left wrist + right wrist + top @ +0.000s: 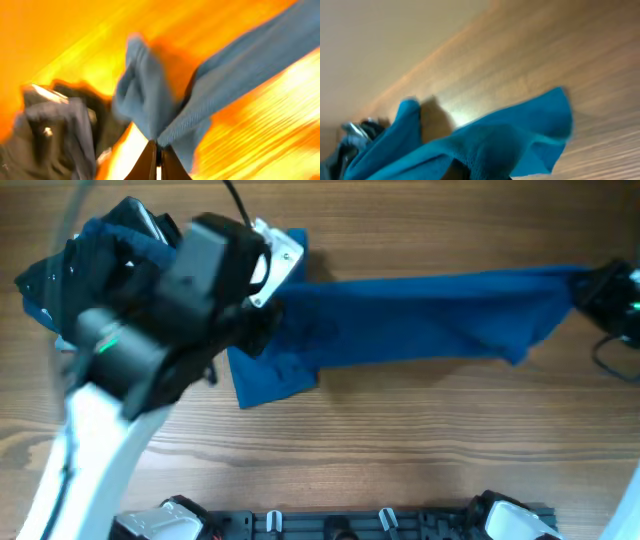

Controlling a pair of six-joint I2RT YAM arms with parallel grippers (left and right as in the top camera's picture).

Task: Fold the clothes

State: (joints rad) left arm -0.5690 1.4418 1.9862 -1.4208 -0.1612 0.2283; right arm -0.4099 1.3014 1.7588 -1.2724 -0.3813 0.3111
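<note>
A blue garment [420,315] is stretched across the wooden table between my two grippers, lifted off the surface. My left gripper [262,330] is shut on its left end; in the left wrist view the fingertips [158,150] pinch a fold of the blue cloth [210,95]. My right gripper [600,288] holds the right end at the table's far right edge. In the right wrist view the blue cloth [485,145] drapes over the fingers and hides them.
A pile of dark clothes [75,265] lies at the back left, partly behind my left arm; it also shows in the left wrist view [55,130]. The bare wooden table [420,430] spreads in front of the garment.
</note>
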